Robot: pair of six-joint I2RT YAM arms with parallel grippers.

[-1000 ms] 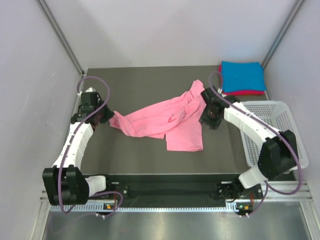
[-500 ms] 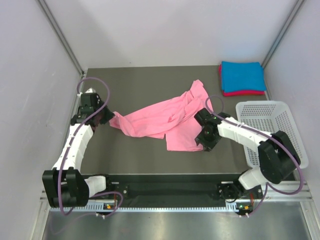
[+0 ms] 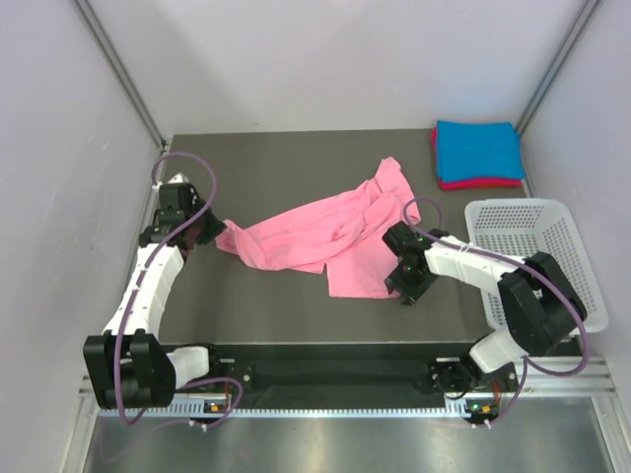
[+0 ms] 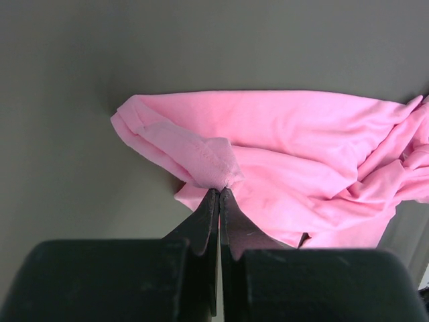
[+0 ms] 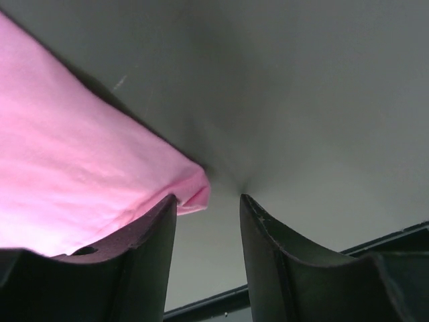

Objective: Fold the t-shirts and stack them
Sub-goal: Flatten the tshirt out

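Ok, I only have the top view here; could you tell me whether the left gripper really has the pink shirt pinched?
Observer: Yes. In the left wrist view the left gripper is shut on a bunched edge of the pink shirt.
Operator: Thank you. And has the right gripper caught the near corner?
Observer: Not yet. In the right wrist view the right gripper is open. The shirt's corner reaches just between its jaws, and the rest of the gap shows bare table.
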